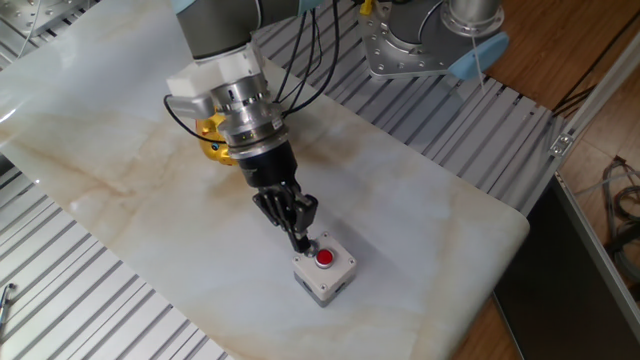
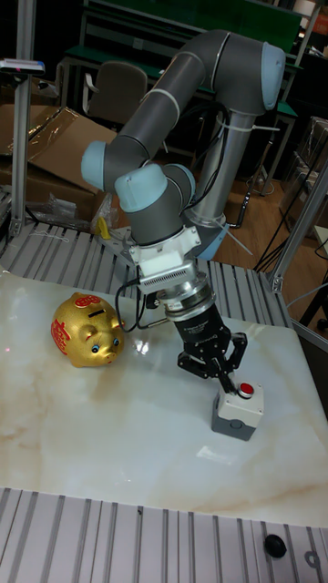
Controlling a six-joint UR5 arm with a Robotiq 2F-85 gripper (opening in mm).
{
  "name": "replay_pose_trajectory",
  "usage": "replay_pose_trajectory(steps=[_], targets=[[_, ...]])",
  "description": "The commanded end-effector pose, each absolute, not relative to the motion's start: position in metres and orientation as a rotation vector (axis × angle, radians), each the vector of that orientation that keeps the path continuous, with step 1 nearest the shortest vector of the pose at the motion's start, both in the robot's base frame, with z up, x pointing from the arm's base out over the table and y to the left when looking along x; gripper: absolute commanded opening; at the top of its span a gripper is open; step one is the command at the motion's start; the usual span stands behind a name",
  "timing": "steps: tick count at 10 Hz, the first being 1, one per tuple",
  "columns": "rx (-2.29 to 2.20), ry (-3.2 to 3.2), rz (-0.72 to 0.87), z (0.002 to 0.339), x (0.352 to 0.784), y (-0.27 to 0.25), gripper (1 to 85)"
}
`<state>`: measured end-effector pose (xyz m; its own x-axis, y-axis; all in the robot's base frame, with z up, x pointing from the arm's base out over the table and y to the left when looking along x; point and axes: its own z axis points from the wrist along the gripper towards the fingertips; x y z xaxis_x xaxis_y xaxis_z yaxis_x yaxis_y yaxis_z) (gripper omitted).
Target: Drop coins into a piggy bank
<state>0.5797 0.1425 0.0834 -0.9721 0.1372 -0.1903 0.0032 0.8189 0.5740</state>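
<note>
Hand (image 2: 222, 372) poised over grey button box (image 2: 238, 413), fingers nearly closed; contents (coin, if any) indeterminate. Piggy bank (image 2: 85, 330) on table (image 2: 109, 437) at 9 o'clock, well apart. Risk: fingertips striking red button (image 2: 246, 390) or nudging box.

A glossy gold piggy bank (image 2: 86, 330) sits on a polished, marble-look table top (image 1: 120, 170), near a matt grey plastic button box (image 2: 237, 414) and ribbed metal rails (image 1: 60, 290).
</note>
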Motion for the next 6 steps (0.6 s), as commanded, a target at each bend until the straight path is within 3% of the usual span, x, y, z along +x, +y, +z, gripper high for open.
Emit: replay_pose_trajectory(steps=[1,6], targets=[[0.188,2.801,0.828,0.088,0.588,0.147,1.0],[0.368,2.884,0.641,0.105,0.579,0.133,1.0]])
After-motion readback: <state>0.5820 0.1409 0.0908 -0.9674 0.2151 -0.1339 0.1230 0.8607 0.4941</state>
